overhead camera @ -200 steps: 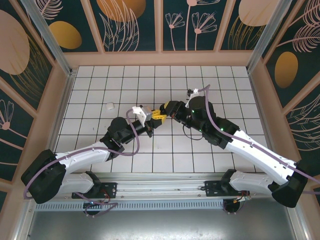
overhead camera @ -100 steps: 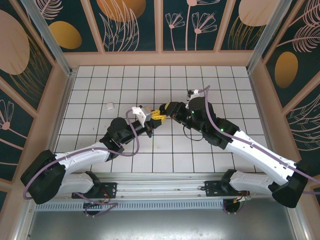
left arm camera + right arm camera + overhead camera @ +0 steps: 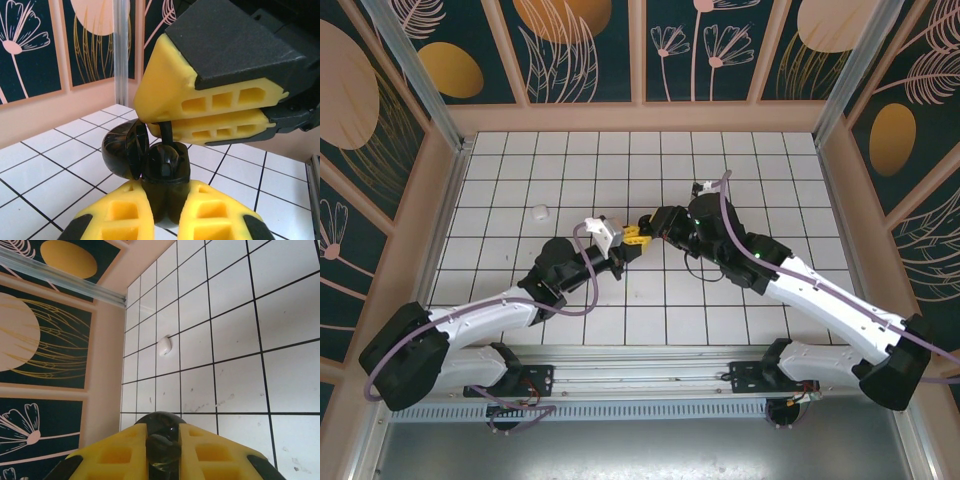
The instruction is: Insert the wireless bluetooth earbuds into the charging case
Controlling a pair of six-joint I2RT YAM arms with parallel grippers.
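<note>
My left gripper is shut on a black charging case, held upright above the tiles with its lid swung open to the left. My right gripper comes in from above and is shut on a black earbud. The earbud's stem pokes down from the right gripper's yellow fingers into the case's mouth. In the top view the left gripper and the right gripper meet tip to tip over the middle of the floor. A small whitish case lies alone on the tiles to the left.
The white tiled floor is ringed by a low peach wall with dark flower panels. A metal post stands in the far corner. Purple cables loop off both wrists.
The right arm has edged a little lower over the case. The left gripper and the case have barely moved.
</note>
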